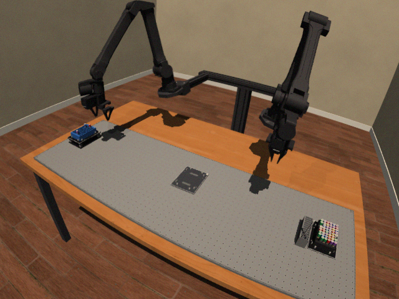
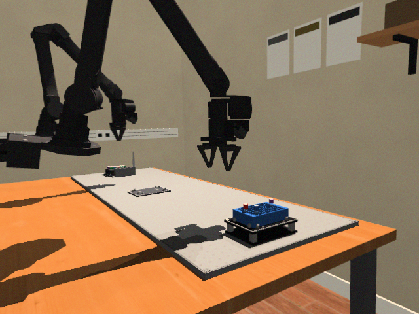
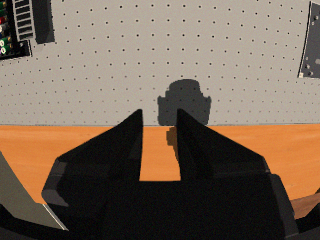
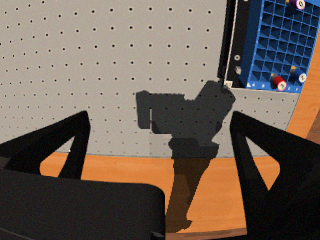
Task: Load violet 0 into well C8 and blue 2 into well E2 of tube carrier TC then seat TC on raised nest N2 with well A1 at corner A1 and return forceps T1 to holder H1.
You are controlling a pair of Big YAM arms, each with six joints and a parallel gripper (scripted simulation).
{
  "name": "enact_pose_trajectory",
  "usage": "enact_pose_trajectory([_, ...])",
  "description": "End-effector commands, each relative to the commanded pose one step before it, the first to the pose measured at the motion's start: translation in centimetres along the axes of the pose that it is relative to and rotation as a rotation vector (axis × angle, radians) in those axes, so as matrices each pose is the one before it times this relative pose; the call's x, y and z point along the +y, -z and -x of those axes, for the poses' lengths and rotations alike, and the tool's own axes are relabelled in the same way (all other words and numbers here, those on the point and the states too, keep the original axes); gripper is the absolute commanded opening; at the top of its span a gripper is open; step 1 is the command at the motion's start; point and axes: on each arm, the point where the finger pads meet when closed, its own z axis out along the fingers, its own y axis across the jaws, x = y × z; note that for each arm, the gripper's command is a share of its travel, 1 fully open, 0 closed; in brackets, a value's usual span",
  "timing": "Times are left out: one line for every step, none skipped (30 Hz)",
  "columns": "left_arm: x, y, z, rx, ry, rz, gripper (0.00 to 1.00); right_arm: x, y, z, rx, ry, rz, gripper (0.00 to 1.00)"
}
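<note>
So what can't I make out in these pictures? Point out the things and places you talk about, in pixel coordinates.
- Vial rack [image 1: 323, 246]: well letters too small in the top view; left wrist view cuts the rack off.
- Blue carrier [image 1: 83, 132] [image 2: 261, 216] [image 4: 253, 47]: well floors hidden by its walls in the exterior view.
- Middle nest [image 1: 190, 180] [image 2: 148, 191]: corner marking too small in the top view.
</note>
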Motion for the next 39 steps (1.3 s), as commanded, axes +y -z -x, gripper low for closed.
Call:
enact_pose_trajectory([0.035,-0.122,-0.263,0.01887,0.00715,-0.00018,0.24,1.307,1.892,0.287,-0.02101,-0.01911,-0.01051,1.0])
enact_pose_trajectory([0.0,0.0,0.0,0.0,0.0,0.0,0.24,0.346,0.175,-0.092,0.00004,0.0,0.0001,1.0])
enact_pose_trajectory([0.0,0.0,0.0,0.0,0.0,0.0,0.24,0.346,0.175,-0.092,0.00004,0.0,0.0001,1.0])
enact_pose_trajectory([0.0,0.0,0.0,0.0,0.0,0.0,0.24,0.0,0.0,0.0,0.0,0.0,0.0,1.0])
enact_pose_trajectory([0.0,0.0,0.0,0.0,0.0,0.0,0.24,0.0,0.0,0.0,0.0,0.0,0.0,1.0])
enact_pose_trajectory([0.0,0.0,0.0,0.0,0.0,0.0,0.24,0.347,0.176,-0.091,0.00004,0.0,0.0001,1.0])
enact_pose_trajectory([0.0,0.0,0.0,0.0,0.0,0.0,0.24,0.346,0.175,-0.092,0.00004,0.0,0.0001,1.0])
enact_pose_trajectory([0.0,0.0,0.0,0.0,0.0,0.0,0.24,0.346,0.175,-0.092,0.00004,0.0,0.0001,1.0])
enact_pose_trajectory([0.0,0.0,0.0,0.0,0.0,0.0,0.24,0.346,0.175,-0.092,0.00004,0.0,0.0001,1.0])
enact_pose_trajectory([0.0,0.0,0.0,0.0,0.0,0.0,0.24,0.346,0.175,-0.092,0.00004,0.0,0.0001,1.0])
enact_pose_trajectory([0.0,0.0,0.0,0.0,0.0,0.0,0.24,0.346,0.175,-0.092,0.00004,0.0,0.0001,1.0])
enact_pose_trajectory([0.0,0.0,0.0,0.0,0.0,0.0,0.24,0.346,0.176,-0.092,0.00004,0.0,0.0001,1.0])
enact_pose_trajectory([0.0,0.0,0.0,0.0,0.0,0.0,0.24,0.345,0.176,-0.092,0.00004,0.0,0.0001,1.0])
enact_pose_trajectory([0.0,0.0,0.0,0.0,0.0,0.0,0.24,0.345,0.176,-0.092,0.00004,0.0,0.0001,1.0])
enact_pose_trajectory([0.0,0.0,0.0,0.0,0.0,0.0,0.24,0.345,0.176,-0.091,0.00003,0.0,0.0001,1.0])
enact_pose_trajectory([0.0,0.0,0.0,0.0,0.0,0.0,0.24,0.345,0.176,-0.091,0.00003,0.0,0.00009,1.0])
enact_pose_trajectory([0.0,0.0,0.0,0.0,0.0,0.0,0.24,0.345,0.176,-0.091,0.00003,0.0,0.00009,1.0])
enact_pose_trajectory([0.0,0.0,0.0,0.0,0.0,0.0,0.24,0.345,0.176,-0.091,0.00003,0.0,0.00009,1.0])
enact_pose_trajectory([0.0,0.0,0.0,0.0,0.0,0.0,0.24,0.345,0.176,-0.091,0.00003,0.0,0.00009,1.0])
enact_pose_trajectory([0.0,0.0,0.0,0.0,0.0,0.0,0.24,0.345,0.176,-0.091,0.00003,0.0,0.00009,1.0])
enact_pose_trajectory([0.0,0.0,0.0,0.0,0.0,0.0,0.24,0.0,0.0,0.0,0.0,0.0,0.0,1.0])
enact_pose_trajectory([0.0,0.0,0.0,0.0,0.0,0.0,0.24,0.0,0.0,0.0,0.0,0.0,0.0,1.0])
enact_pose_trajectory([0.0,0.0,0.0,0.0,0.0,0.0,0.24,0.346,0.177,-0.09,0.00003,0.0,0.00009,1.0])
enact_pose_trajectory([0.0,0.0,0.0,0.0,0.0,0.0,0.24,0.345,0.176,-0.091,0.00003,0.0,0.00009,1.0])
enact_pose_trajectory([0.0,0.0,0.0,0.0,0.0,0.0,0.24,0.344,0.177,-0.091,0.00003,0.0,0.00009,1.0])
enact_pose_trajectory([0.0,0.0,0.0,0.0,0.0,0.0,0.24,0.344,0.177,-0.091,0.00003,0.0,0.00009,1.0])
enact_pose_trajectory([0.0,0.0,0.0,0.0,0.0,0.0,0.24,0.344,0.177,-0.091,0.00003,0.0,0.00009,1.0])
enact_pose_trajectory([0.0,0.0,0.0,0.0,0.0,0.0,0.24,0.344,0.177,-0.091,0.00003,0.0,0.00009,1.0])
enact_pose_trajectory([0.0,0.0,0.0,0.0,0.0,0.0,0.24,0.344,0.177,-0.091,0.00003,0.0,0.00009,1.0])
enact_pose_trajectory([0.0,0.0,0.0,0.0,0.0,0.0,0.24,0.344,0.177,-0.091,0.00002,0.0,0.00009,1.0])
enact_pose_trajectory([0.0,0.0,0.0,0.0,0.0,0.0,0.24,0.344,0.177,-0.091,0.00002,0.0,0.00009,1.0])
enact_pose_trajectory([0.0,0.0,0.0,0.0,0.0,0.0,0.24,0.344,0.177,-0.09,0.00002,0.0,0.00009,1.0])
enact_pose_trajectory([0.0,0.0,0.0,0.0,0.0,0.0,0.24,0.344,0.178,-0.09,0.00002,0.0,0.00009,1.0])
enact_pose_trajectory([0.0,0.0,0.0,0.0,0.0,0.0,0.24,0.344,0.178,-0.09,0.00002,0.0,0.00009,1.0])
enact_pose_trajectory([0.0,0.0,0.0,0.0,0.0,0.0,0.24,0.255,0.132,-0.067,0.00002,0.0,0.00006,1.0])
enact_pose_trajectory([0.0,0.0,0.0,0.0,0.0,0.0,0.24,0.001,0.001,0.0,0.0,0.0,0.0,1.0])
enact_pose_trajectory([0.0,0.0,0.0,0.0,0.0,0.0,0.24,-0.03,0.069,0.135,-0.00259,-0.00042,-0.00039,1.0])
enact_pose_trajectory([0.0,0.0,0.0,0.0,0.0,0.0,0.24,0.0,0.0,0.0,0.0,0.0,0.0,1.0])
enact_pose_trajectory([0.0,0.0,0.0,0.0,0.0,0.0,0.24,0.0,0.0,0.0,0.0,0.0,0.0,1.0])
